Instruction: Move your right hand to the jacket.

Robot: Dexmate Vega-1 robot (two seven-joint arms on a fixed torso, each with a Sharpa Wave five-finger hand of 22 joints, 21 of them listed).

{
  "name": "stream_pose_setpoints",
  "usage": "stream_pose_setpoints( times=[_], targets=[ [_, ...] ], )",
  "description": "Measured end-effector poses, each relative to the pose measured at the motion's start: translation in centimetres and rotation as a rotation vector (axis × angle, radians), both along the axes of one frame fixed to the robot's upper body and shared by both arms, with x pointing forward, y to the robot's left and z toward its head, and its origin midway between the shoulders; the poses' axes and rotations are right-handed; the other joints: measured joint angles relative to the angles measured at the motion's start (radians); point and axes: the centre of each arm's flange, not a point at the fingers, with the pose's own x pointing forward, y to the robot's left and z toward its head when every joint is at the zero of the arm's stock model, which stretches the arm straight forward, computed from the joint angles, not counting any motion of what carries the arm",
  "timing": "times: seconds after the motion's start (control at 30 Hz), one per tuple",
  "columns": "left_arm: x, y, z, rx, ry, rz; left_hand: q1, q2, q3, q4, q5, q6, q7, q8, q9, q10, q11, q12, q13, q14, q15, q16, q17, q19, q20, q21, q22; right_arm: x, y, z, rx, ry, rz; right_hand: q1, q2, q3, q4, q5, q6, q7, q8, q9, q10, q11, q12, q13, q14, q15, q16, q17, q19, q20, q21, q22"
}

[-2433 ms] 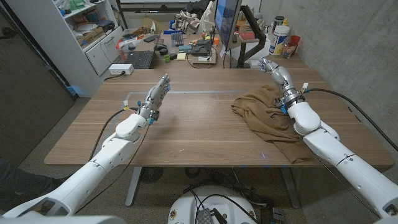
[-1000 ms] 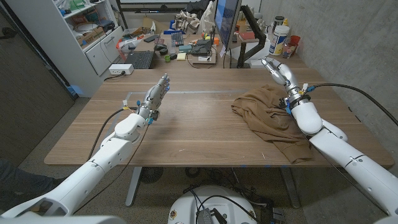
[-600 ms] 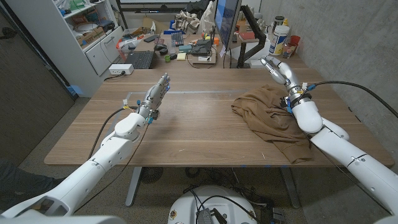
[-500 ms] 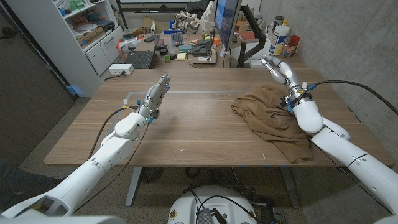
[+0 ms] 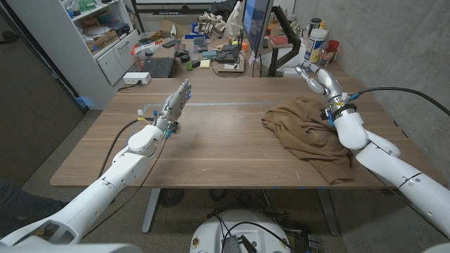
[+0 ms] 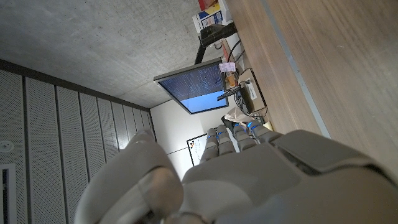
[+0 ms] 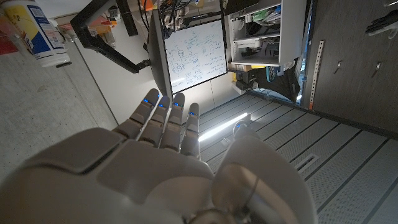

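A crumpled brown jacket (image 5: 307,134) lies on the right half of the wooden table (image 5: 211,147). My right hand (image 5: 320,80) is raised above the jacket's far right edge, fingers partly bent, holding nothing; its forearm crosses over the jacket's right side. The right wrist view looks along the back of this hand (image 7: 161,168) toward a monitor and wall. My left hand (image 5: 176,104) stands over the left half of the table, fingers extended toward the far side, empty. Its back (image 6: 249,174) fills the lower part of the left wrist view.
A monitor (image 5: 256,28) on an arm stands past the far table edge, with a cluttered desk behind. White tubs (image 5: 316,43) sit at the far right corner by the concrete wall. A laptop (image 5: 156,67) and white cabinet are at the far left.
My right hand has turned but barely moved. The left hand has shifted a little toward the far side.
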Motion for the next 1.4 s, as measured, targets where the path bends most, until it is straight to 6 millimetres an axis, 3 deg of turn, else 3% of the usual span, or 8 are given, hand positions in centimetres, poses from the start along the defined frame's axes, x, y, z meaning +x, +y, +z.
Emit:
stream_pose_setpoints(
  times=[1.4],
  targets=[
    [-0.33, -0.37, 0.7, 0.001, -0.012, 0.008, -0.004, 0.004, -0.007, 0.001, -0.001, 0.0, 0.0, 0.0, 0.0, -0.004, -0.004, 0.0, 0.0, -0.008, 0.002, 0.0, 0.0, -0.011, 0.0, -0.004, 0.0, -0.37, -0.41, 0.64, -0.182, -0.02, -0.161, -0.005, -0.016, -0.008, -0.008, 0.008, -0.006, -0.016, -0.008, 0.0, -0.004, -0.004, -0.015, 0.0, 0.0, 0.0, -0.009, 0.0, 0.0, 0.0, -0.022, 0.0]
  ],
)
